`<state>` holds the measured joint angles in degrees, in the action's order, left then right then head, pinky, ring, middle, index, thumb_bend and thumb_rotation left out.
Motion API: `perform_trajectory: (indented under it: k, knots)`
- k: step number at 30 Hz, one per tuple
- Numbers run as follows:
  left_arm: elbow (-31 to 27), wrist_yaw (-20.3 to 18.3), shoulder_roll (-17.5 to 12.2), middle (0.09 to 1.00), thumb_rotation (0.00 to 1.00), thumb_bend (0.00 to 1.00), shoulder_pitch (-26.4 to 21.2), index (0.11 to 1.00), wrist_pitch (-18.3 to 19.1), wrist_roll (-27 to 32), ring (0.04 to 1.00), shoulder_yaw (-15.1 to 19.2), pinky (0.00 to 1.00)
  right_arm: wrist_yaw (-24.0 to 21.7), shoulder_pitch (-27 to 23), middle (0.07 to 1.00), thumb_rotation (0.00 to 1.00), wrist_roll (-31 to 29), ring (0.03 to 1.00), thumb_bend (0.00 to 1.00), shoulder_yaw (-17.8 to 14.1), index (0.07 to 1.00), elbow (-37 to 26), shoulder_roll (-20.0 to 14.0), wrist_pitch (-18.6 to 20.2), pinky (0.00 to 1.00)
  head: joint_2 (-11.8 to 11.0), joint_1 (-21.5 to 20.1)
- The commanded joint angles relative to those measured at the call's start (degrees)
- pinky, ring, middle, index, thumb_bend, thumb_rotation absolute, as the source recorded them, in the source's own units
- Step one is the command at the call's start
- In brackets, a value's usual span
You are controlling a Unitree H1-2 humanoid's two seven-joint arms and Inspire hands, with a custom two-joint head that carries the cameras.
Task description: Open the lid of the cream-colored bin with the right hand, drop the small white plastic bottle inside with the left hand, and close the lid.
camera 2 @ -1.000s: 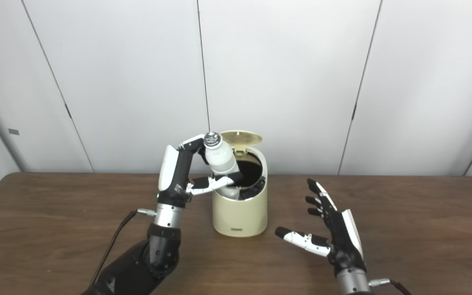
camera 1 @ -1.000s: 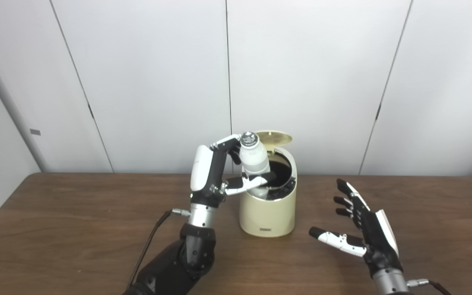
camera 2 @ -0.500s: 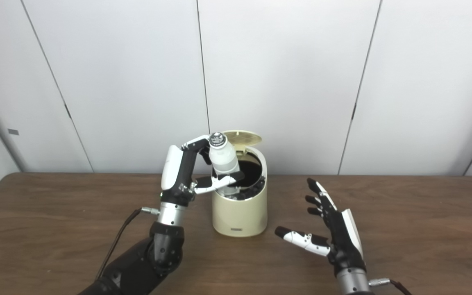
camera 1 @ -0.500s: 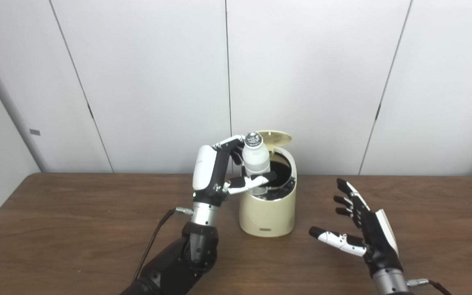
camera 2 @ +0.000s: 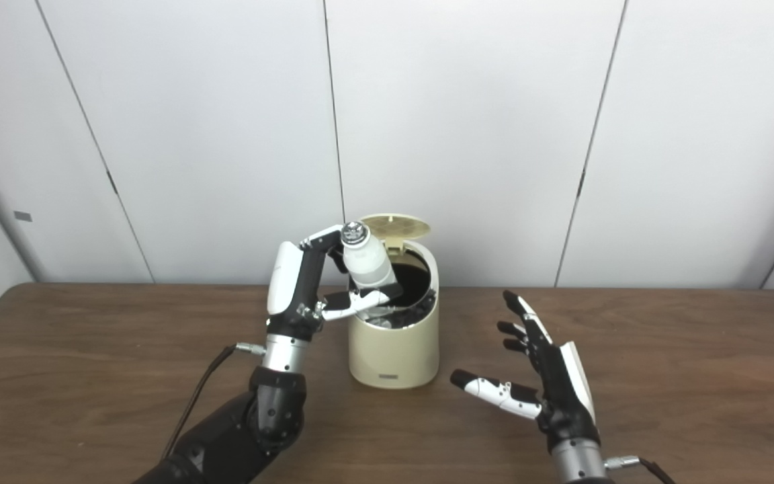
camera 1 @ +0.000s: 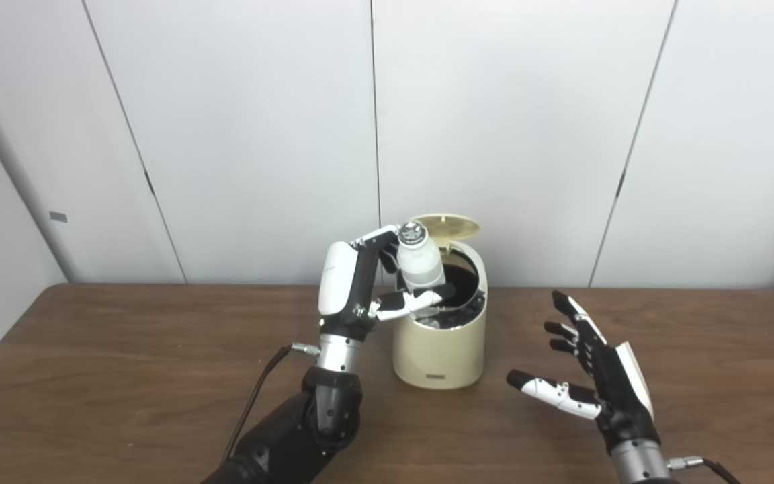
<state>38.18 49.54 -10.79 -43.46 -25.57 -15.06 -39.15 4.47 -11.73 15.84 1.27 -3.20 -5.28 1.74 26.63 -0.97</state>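
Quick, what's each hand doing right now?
Left hand: closed on the white bottle, above the open bin.
Right hand: open, holding nothing.

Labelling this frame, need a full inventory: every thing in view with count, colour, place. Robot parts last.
bin: 1, cream, on the table near its middle, dark inside
lid: 1, cream, hinged up at the back of the bin
bottle: 1, white with a silvery cap, tilted, lower end inside the bin's mouth
table: 1, dark brown wood, across the foreground
wall panels: white, behind the table
left hand: 1, black and white, shut on the bottle, left of the bin
right hand: 1, black and white, open, empty, right of the bin
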Motion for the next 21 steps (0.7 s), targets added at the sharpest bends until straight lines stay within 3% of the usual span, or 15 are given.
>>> perform_trajectory:
  k: [1,5,13,14,15,17,21]
  knots:
    - [-0.85,1.32,0.28,0.509,0.0,0.5,-3.95,0.486,-1.36,0.1,0.419,-0.09,0.35,0.24,-1.57,0.929,0.36,-0.18,0.825,0.87,0.13,0.903,-2.01,0.16,-1.76,0.76,0.05,-0.07]
    - [-0.68,1.74,0.43,0.507,0.0,0.5,-4.06,0.485,-1.36,-0.08,0.422,-0.18,0.35,0.3,-1.63,0.927,0.37,0.19,0.818,0.87,0.29,0.906,-2.17,0.13,-1.57,0.75,0.08,-0.17]
    - [-0.47,-3.43,1.4,0.511,0.0,0.5,-3.0,0.535,-1.35,2.54,0.432,3.04,0.44,0.27,-1.68,0.929,0.36,-0.56,0.815,0.87,0.13,0.908,-2.02,0.21,-1.91,0.75,0.06,-0.22]
    - [-0.48,-3.92,1.55,0.592,0.0,0.69,-2.86,0.625,-1.35,2.61,0.515,3.58,0.46,0.32,-1.7,0.928,0.36,-0.5,0.81,0.87,0.14,0.906,-2.0,0.17,-1.99,0.74,0.06,-0.22]
    - [-0.52,-4.31,1.66,0.62,0.0,0.75,-2.76,0.655,-1.35,2.6,0.543,4.03,0.47,0.35,-1.72,0.928,0.36,-0.44,0.809,0.86,0.13,0.905,-2.02,0.13,-1.96,0.74,0.16,-0.18]
    - [-0.82,-5.4,1.84,0.651,0.0,0.81,-2.53,0.683,-1.35,2.8,0.578,4.89,0.49,0.39,-1.76,0.927,0.35,-0.46,0.805,0.86,0.1,0.904,-2.13,0.14,-1.98,0.74,0.19,-0.12]
    - [-0.75,-5.89,1.97,0.659,0.0,0.83,-2.29,0.687,-1.36,2.1,0.596,5.75,0.5,0.59,-1.84,0.925,0.34,-0.56,0.799,0.86,-0.04,0.904,-1.32,-0.06,-2.76,0.75,0.19,-0.12]
